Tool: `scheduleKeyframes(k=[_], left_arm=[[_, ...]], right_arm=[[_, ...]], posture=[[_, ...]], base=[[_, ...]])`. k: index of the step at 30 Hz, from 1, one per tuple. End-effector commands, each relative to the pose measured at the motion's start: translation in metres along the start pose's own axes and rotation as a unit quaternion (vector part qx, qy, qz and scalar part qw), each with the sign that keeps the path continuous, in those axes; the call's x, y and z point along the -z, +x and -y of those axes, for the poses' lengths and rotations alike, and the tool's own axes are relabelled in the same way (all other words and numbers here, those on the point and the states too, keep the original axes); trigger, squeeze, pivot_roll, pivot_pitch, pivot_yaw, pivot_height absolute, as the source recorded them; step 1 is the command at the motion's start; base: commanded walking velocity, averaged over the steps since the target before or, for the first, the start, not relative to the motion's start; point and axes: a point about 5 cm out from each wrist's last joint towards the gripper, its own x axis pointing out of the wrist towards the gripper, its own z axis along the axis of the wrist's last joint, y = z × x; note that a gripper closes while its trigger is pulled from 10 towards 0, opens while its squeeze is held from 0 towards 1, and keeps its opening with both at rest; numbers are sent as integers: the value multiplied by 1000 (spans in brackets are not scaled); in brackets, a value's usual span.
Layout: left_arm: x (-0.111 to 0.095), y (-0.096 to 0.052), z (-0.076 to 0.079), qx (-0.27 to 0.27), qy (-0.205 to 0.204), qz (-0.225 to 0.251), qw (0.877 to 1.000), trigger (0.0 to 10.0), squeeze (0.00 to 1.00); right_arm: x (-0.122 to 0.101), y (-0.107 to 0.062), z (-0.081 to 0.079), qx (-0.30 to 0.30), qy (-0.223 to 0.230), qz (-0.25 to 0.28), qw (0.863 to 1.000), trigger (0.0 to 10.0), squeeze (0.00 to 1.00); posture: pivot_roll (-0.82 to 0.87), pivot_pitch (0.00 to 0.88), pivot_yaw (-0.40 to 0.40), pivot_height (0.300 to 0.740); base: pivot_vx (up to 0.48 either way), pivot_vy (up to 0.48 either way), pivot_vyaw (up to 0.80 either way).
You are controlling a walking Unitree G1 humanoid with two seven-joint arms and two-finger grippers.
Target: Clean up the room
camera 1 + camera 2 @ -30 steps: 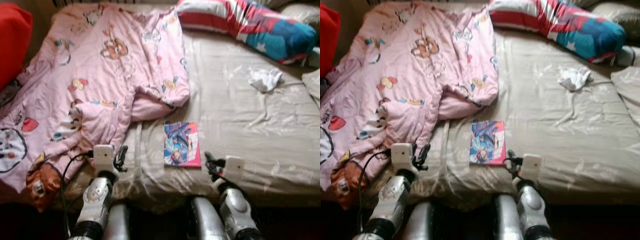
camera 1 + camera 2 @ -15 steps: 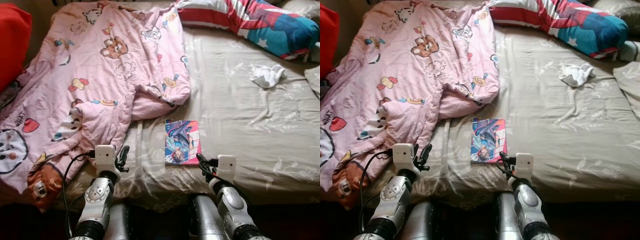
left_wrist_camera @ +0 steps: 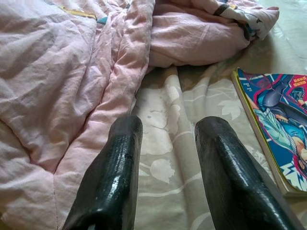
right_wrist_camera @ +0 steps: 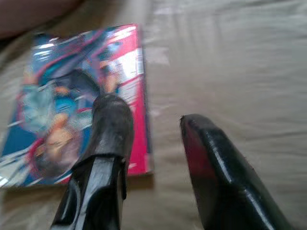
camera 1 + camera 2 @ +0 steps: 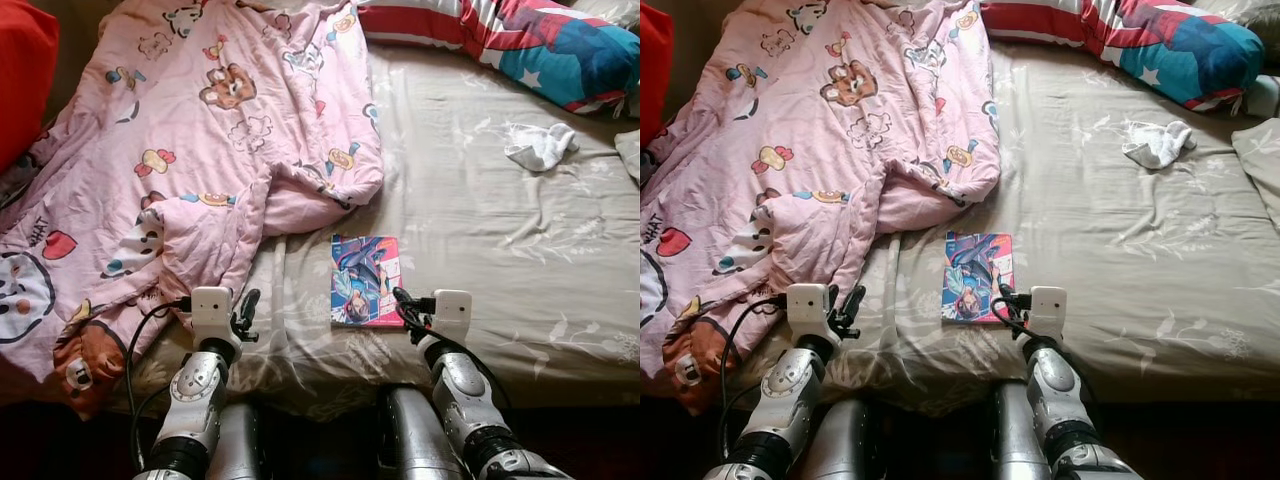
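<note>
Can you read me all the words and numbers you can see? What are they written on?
"WHAT": on the pink cartoon blanket, near its left edge by a red heart; the first letter is partly creased.
Comic book cover: yellow lettering at one corner, too small and blurred to read.
Striped pillow: stars and stripes, no words.

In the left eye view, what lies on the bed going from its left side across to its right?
Red cushion → pink cartoon blanket → comic book → white sock.
</note>
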Motion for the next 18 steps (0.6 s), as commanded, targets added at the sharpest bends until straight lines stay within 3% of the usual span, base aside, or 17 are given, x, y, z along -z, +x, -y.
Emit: scheduleKeyframes(k=[1, 3, 4, 18], left_arm=[[3, -6, -4, 0, 7, -9, 1000, 10000, 0], [2, -6, -4, 0, 7, -8, 1000, 10000, 0], [0, -8, -5, -2, 6, -3, 1000, 10000, 0], [-32, -19, -5, -19, 5, 53, 998, 10000, 0]], right_arm=[[4, -1, 2, 7, 18, -15, 1000, 10000, 0], [2, 1, 2, 7, 24, -14, 1000, 10000, 12], [0, 2, 2, 8, 31, -11, 999, 10000, 1000], [-20, 9, 5, -1, 72, 23, 997, 10000, 1000]], posture=[[-29, 344, 21, 614], [-29, 349, 21, 614], [-27, 361, 17, 614], [28, 503, 3, 614]], base=[[0, 0, 0], [0, 0, 0], [0, 0, 0], [0, 0, 0]])
